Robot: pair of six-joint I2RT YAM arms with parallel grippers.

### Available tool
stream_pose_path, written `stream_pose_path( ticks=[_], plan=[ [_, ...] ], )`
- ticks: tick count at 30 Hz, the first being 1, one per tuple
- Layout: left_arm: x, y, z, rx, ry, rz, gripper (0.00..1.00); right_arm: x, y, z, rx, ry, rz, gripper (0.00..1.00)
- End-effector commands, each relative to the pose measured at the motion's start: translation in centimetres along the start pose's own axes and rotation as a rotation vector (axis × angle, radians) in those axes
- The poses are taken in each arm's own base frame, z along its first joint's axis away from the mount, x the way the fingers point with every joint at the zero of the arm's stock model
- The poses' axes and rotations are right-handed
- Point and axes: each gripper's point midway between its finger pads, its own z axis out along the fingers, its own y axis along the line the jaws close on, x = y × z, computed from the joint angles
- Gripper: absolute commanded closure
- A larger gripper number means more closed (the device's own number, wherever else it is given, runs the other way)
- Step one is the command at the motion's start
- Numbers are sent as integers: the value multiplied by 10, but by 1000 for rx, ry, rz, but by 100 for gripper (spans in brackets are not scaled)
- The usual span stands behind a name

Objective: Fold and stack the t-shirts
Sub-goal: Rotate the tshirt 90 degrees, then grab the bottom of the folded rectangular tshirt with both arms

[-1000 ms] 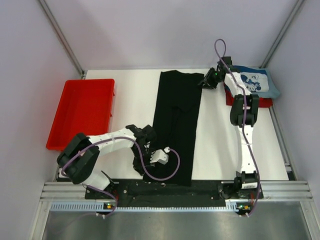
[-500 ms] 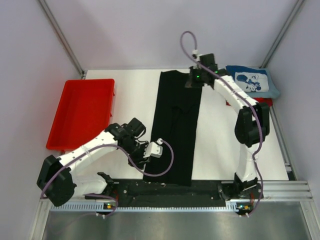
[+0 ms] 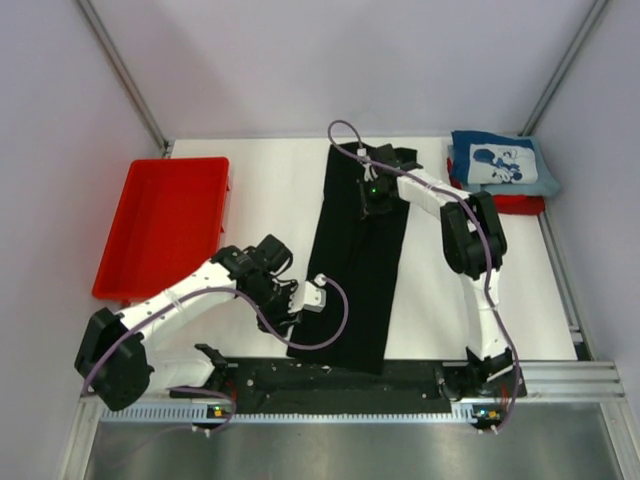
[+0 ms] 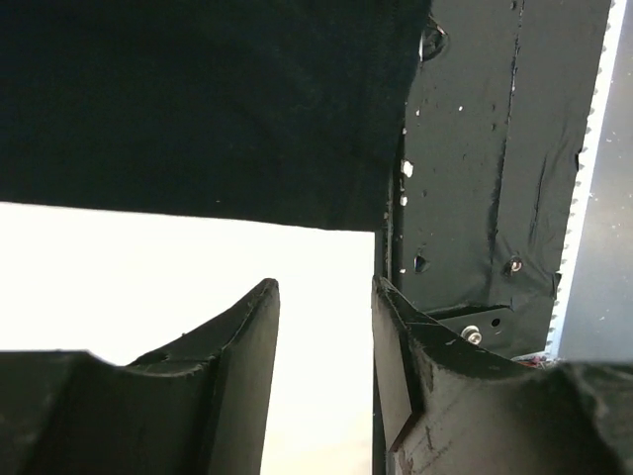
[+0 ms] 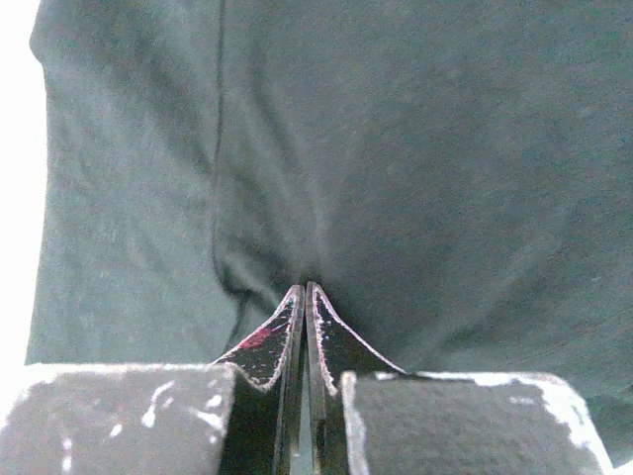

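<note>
Two pincers are at the black t-shirt (image 3: 350, 270), which lies as a long folded strip running from the near edge of the table (image 3: 260, 180) to the far one. The right pincer (image 5: 305, 292) is down on the shirt's far half, its jaws squeezed tight together with a pucker of black cloth nipped at the tips. The left pincer (image 4: 324, 289) sits just beside the shirt's left edge, towards its near end, jaws partly apart with nothing between them; the cloth lies just past its tips. Well to the shirt's right, a blue t-shirt (image 3: 500, 165) rests on a red t-shirt (image 3: 515, 204). Well to its left sits a red tray (image 3: 165, 225).
</note>
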Motion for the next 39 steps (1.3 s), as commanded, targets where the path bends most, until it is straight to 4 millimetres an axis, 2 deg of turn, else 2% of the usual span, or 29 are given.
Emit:
stream_pose_path(
  ticks=[1, 3, 4, 5, 7, 10, 11, 12, 15, 16, 20, 22, 24, 25, 26, 28, 31, 33, 35, 36, 39],
  plan=[
    [-14, 5, -2, -4, -39, 53, 52, 9, 53, -58, -133, 16, -144, 100],
    [-24, 1, 1, 25, -51, 107, 48, -1, 86, -95, -242, -54, -233, 98],
    [-29, -2, 3, 42, -56, 144, 47, -5, 98, -117, -276, -102, -270, 92],
    [-32, -7, 5, 60, -60, 190, 41, -10, 107, -139, -296, -160, -299, 86],
    [-30, -17, 14, 94, -46, 286, 38, -6, 113, -173, -324, -245, -341, 69],
    [-12, -30, 34, 122, -1, 398, 38, 31, 118, -206, -401, -306, -414, 58],
    [-8, -32, 38, 126, 9, 426, 38, 50, 119, -215, -420, -326, -449, 47],
    [2, -36, 44, 142, 28, 441, 37, 68, 117, -223, -429, -363, -553, 45],
    [11, -35, 53, 134, 34, 479, 32, 132, 115, -239, -446, -440, -862, 39],
    [12, -34, 56, 134, 34, 485, 32, 149, 115, -240, -460, -448, -929, 37],
    [23, -33, 65, 143, 81, 485, 32, 242, 121, -243, -683, -358, -1215, 38],
    [30, -24, 72, 95, 106, 476, 33, 284, 117, -235, -759, -285, -1360, 42],
    [34, -14, 76, 40, 128, 481, 34, 315, 110, -220, -770, -209, -1497, 43],
    [33, -9, 78, 15, 133, 475, 36, 325, 106, -212, -762, -175, -1548, 42],
    [33, -8, 78, 4, 138, 471, 39, 329, 105, -206, -739, -162, -1599, 38],
    [32, -7, 78, -9, 139, 470, 46, 333, 108, -195, -712, -159, -1685, 37],
    [31, -7, 77, -24, 138, 465, 67, 337, 118, -183, -715, -183, -1783, 38],
    [31, -8, 76, -28, 142, 463, 79, 347, 120, -174, -740, -155, -1828, 38],
    [31, -10, 76, -23, 149, 454, 96, 357, 121, -166, -759, -118, -1845, 38],
    [32, -11, 75, -17, 153, 446, 100, 364, 121, -163, -777, -96, -1858, 38],
    [33, -15, 74, 0, 167, 434, 100, 382, 118, -156, -819, -20, -1895, 43]
  ],
)
